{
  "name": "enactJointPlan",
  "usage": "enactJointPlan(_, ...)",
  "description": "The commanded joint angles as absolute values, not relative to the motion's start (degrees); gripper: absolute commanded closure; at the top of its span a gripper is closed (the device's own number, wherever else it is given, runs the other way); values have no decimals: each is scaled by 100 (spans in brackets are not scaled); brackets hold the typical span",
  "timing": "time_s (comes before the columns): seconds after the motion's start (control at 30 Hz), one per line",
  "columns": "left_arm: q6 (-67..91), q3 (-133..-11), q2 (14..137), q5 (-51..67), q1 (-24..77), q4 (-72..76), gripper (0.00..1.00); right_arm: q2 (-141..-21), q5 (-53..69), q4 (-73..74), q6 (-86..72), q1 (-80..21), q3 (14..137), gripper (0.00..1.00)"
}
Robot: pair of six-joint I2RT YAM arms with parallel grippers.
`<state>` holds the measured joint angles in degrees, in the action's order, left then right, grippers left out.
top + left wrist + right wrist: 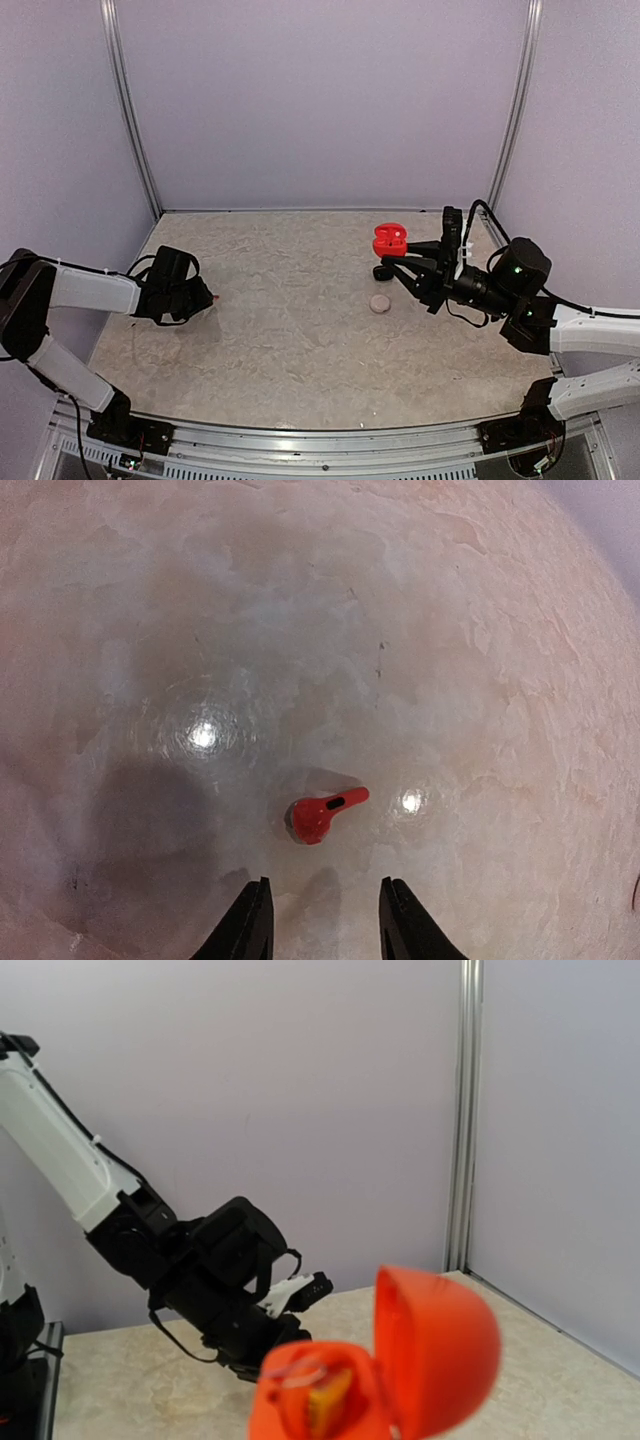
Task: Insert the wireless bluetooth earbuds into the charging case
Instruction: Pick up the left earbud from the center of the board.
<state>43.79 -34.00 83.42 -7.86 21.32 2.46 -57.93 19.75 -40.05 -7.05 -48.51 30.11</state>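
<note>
A red-orange earbud lies on the marbled table, stem pointing right, just ahead of my left gripper, whose fingers are open and empty on either side of it. In the top view the left gripper is at the left, with the bud a tiny red dot at its tips. My right gripper holds the red-orange charging case at the right. The case has its lid up and fills the bottom of the right wrist view, hiding the fingers.
A pale round case lies on the table just left of the right gripper. A small dark object sits by its fingertips. Walls and metal posts enclose the back and sides. The left arm shows behind the case.
</note>
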Motion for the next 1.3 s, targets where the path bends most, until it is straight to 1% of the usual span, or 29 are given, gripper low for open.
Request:
enactJointPlan(0.0, 4201, -3534, 8635, -884, 2026, 481, 63, -5857, 2063, -3981, -752, -4753, 3083, 97)
enactJointPlan(0.13, 4118, -3628, 8938, -840, 1973, 548, 64, -5895, 2086, -3981, -744, -4737, 3102, 97)
enactJointPlan(0.33, 3990, -3768, 9279, -822, 1963, 675, 69, -5936, 2097, -3981, -746, -4703, 3124, 97)
enactJointPlan(0.9, 3602, -4071, 10043, -828, 1908, 716, 89, -6020, 2123, -3922, -754, -4660, 3207, 97)
enactJointPlan(1.1, 3510, -4078, 9986, -853, 1910, 680, 96, -5982, 2121, -3903, -742, -4659, 3201, 97)
enactJointPlan(1.27, 3434, -4030, 9562, -861, 2019, 658, 98, -5931, 2116, -3885, -746, -4656, 3191, 97)
